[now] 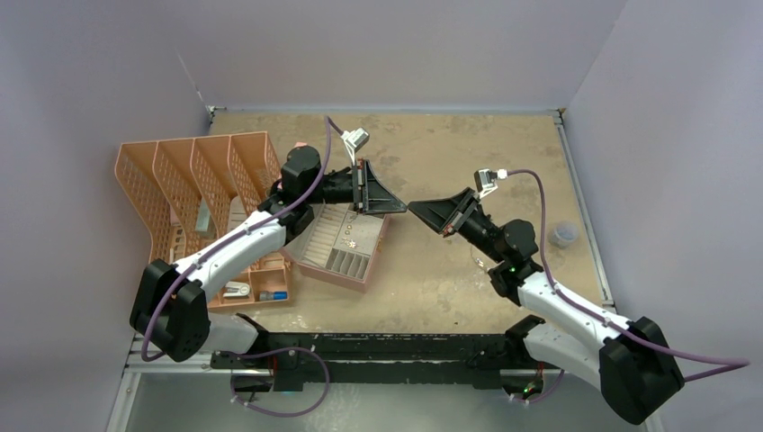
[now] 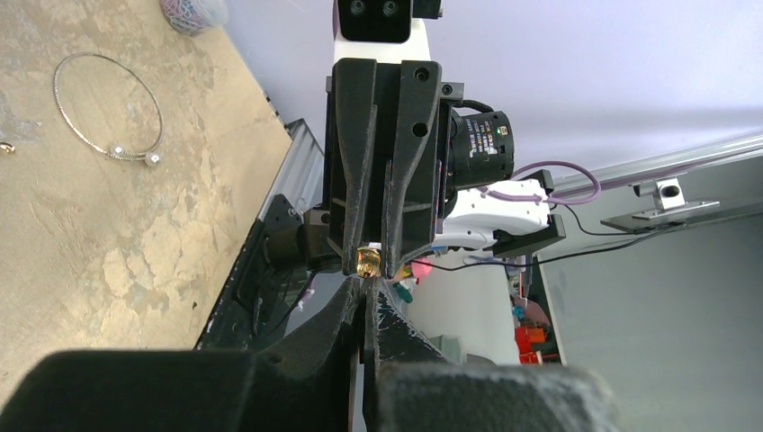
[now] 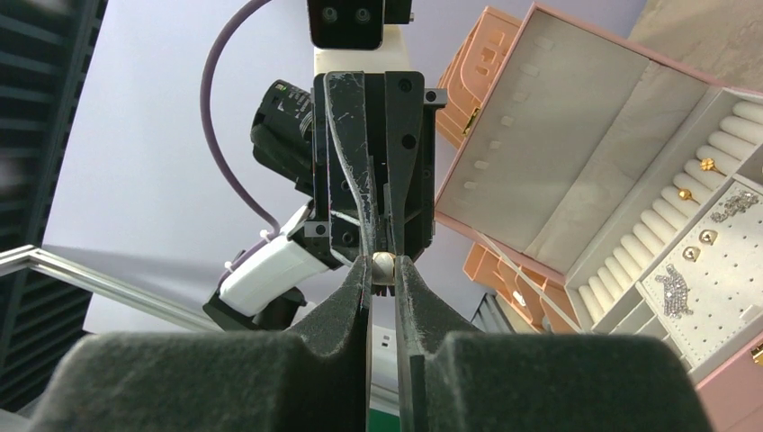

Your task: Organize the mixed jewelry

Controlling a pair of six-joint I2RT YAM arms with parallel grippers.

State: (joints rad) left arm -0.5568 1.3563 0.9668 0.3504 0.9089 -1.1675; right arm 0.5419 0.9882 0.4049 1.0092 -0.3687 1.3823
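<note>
Where the two arms met tip to tip above the middle of the surface (image 1: 432, 279), a small gold ring (image 2: 367, 262) hung in the air betw. them.

Far L in the top view stood the peach mesh racks (image 1: 193, 175). Just R of them lay the pink jewellery box (image 1: 346, 247), lid open, partly under the L arm (image 1: 243, 238). In the R wrist view the box held two gold rings (image 3: 708, 166) tucked in the cream rolls. Gold studs (image 3: 697, 238) and sparkly pcs (image 3: 670, 288) sat on its white pad.

Next came the L jaws, nearly shut w/ a narrow gap showing. The ring sat right at their tips. Couldn't tell whether they nipped its edge.

The R jaws faced them head-on. They stood narrow and clamped on the ring from both sides, pads touching it.

Further R, on the surface near the R arm (image 1: 558, 301), lay the thin silvery wire hoop (image 2: 117, 151), flat and open-ended w/ two pale beads. A tiny gold piece (image 2: 7, 147) lay near it, not touching. The clear cup (image 1: 564, 236) stood by the R edge of the surface, apart from the hoop.
</note>
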